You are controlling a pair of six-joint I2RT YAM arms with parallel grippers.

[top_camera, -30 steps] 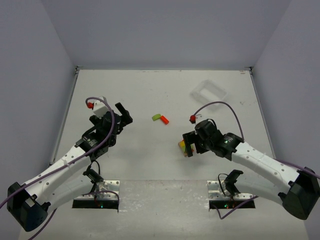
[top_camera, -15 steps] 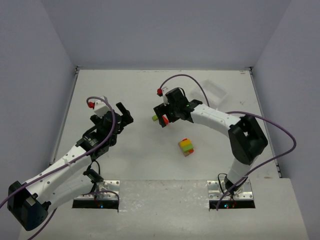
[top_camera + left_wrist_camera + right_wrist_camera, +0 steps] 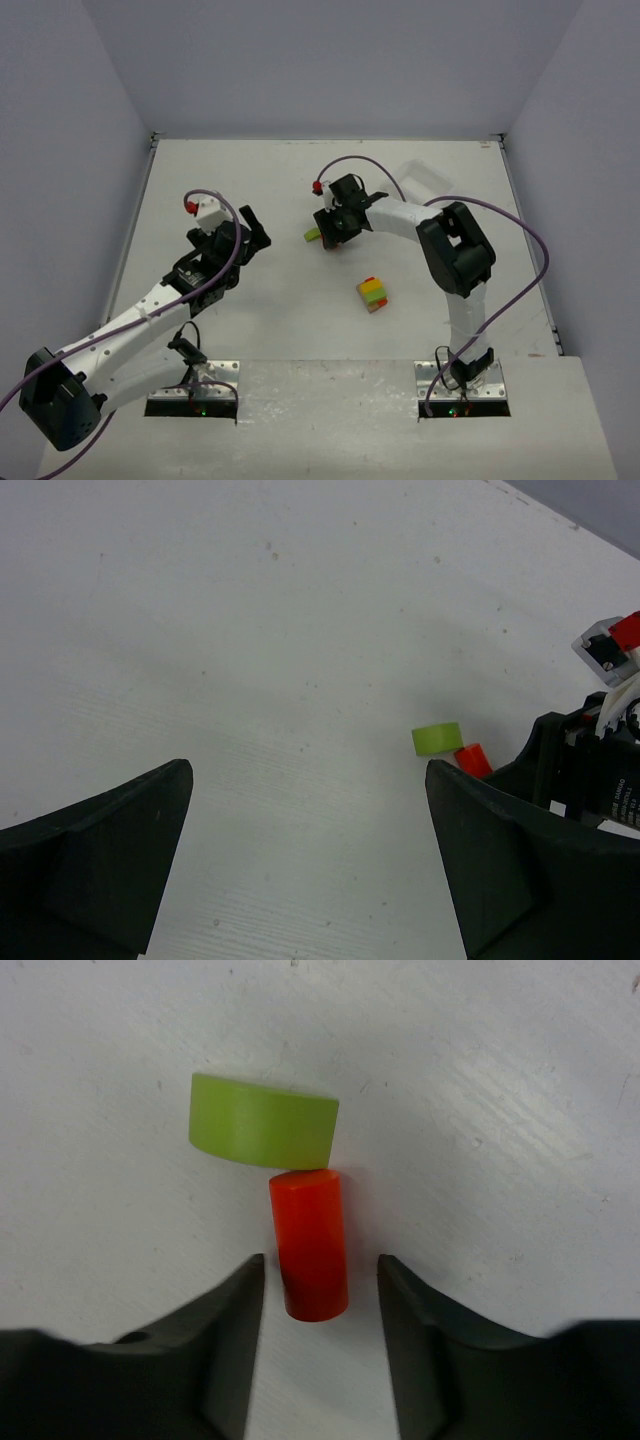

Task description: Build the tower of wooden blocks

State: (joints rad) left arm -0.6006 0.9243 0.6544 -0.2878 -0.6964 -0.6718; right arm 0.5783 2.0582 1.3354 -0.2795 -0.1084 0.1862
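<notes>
Red in colour, the cylinder block (image 3: 310, 1245) lay on the table (image 3: 270, 180) between the right fingers (image 3: 225, 1345), which stood open with a sliver of gap each side. A green block (image 3: 262, 1133) touched its far end. The step looked like the pickup; next they should close squarely, lift, and carry it to the wood block tower (image 3: 373, 293), well apart nearer the bases. The left fingers (image 3: 110, 850) hung wide open, empty.

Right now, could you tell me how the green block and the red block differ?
The green block is broad with a curved edge; the red block is a slim cylinder. The red block lies between the fingers of the open right gripper; the green block lies beyond them. Both rest on the table, touching.
</notes>
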